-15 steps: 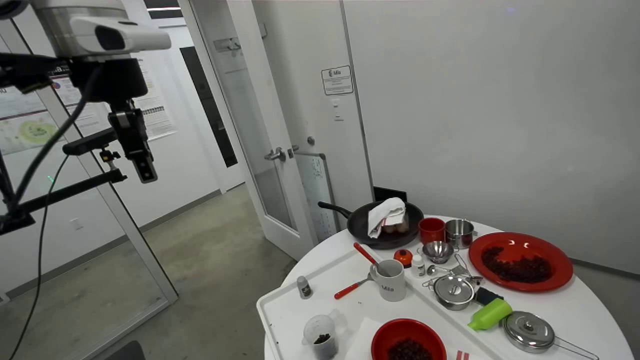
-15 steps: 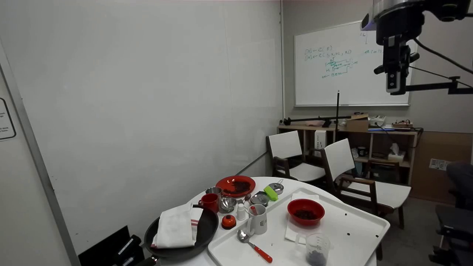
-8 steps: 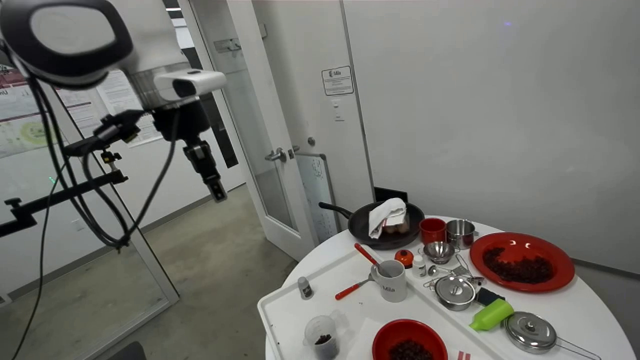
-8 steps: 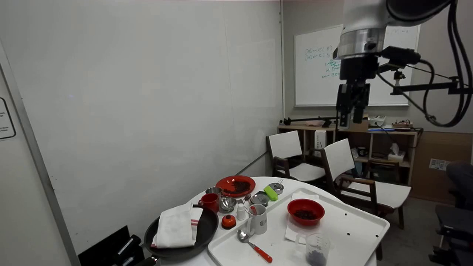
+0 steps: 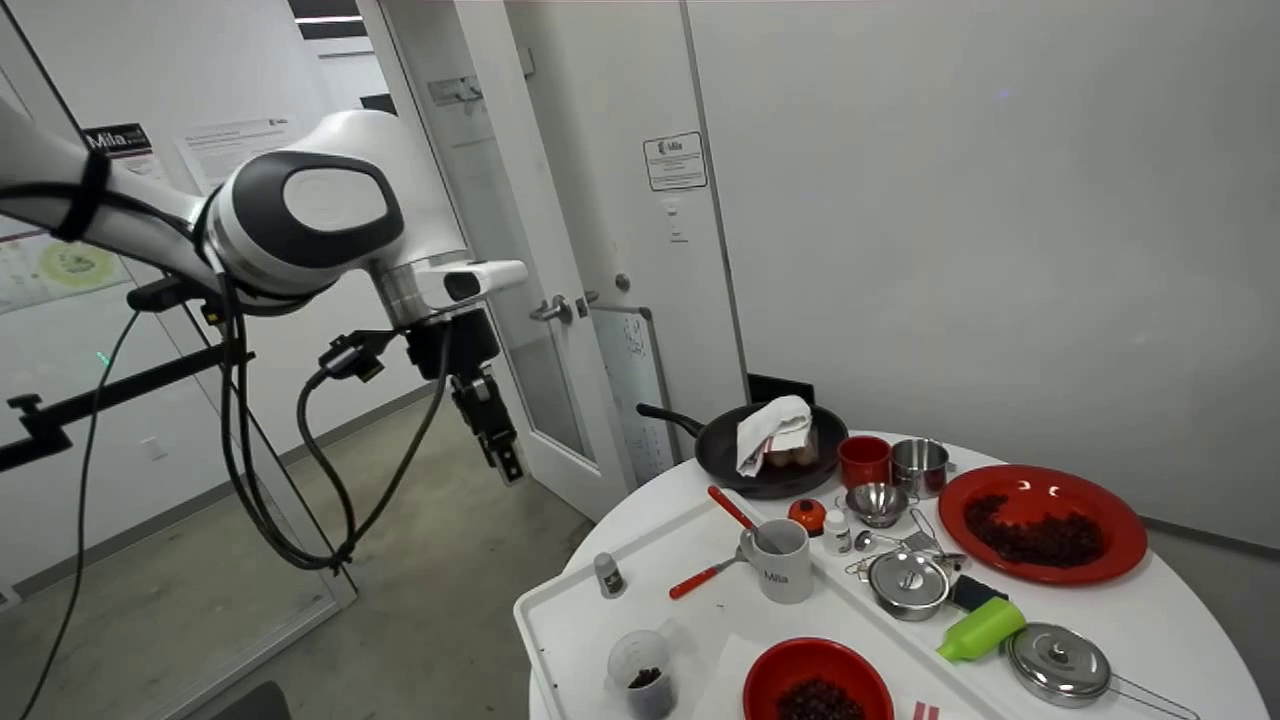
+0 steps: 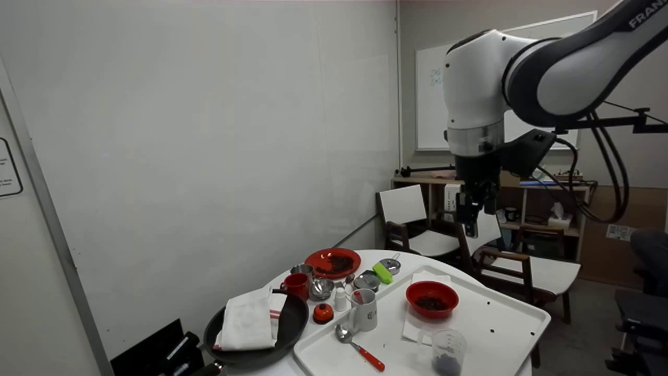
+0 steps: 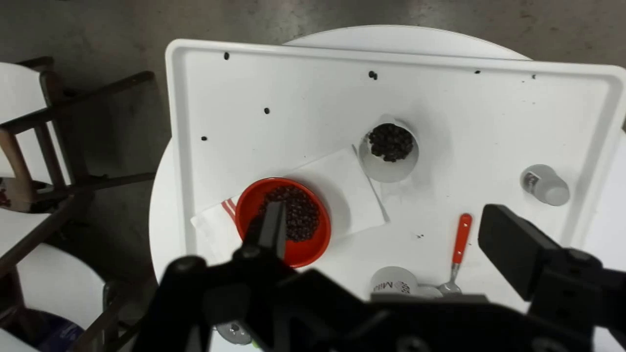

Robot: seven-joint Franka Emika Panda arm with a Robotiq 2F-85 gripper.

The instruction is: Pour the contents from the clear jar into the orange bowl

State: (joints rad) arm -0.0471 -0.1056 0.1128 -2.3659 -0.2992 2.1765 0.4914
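Note:
The clear jar, a see-through measuring cup with dark beans at its bottom, stands upright on the white tray in both exterior views (image 5: 640, 655) (image 6: 451, 343) and the wrist view (image 7: 391, 171). The orange bowl, red-orange with dark beans inside, sits on a folded white cloth in both exterior views (image 5: 768, 682) (image 6: 433, 313) and the wrist view (image 7: 299, 254). My gripper is high above the tray, apart from both, in both exterior views (image 5: 508, 468) (image 6: 480, 222). In the wrist view the gripper (image 7: 384, 208) is wide open with nothing between its fingers; one finger overlaps the bowl in the picture.
The tray (image 7: 177, 112) has a raised rim and some loose beans. A white mug (image 6: 368, 316), a red-handled spoon (image 7: 461, 234) and a small bottle (image 5: 608, 574) stand or lie on it. A pan (image 5: 720, 455), wide red dish (image 5: 1110, 510) and metal pots (image 5: 908, 585) are beyond the tray.
The arm has come further into view. My gripper has moved down and toward the table over the tray, with its fingers apart. The objects on the table have not moved.

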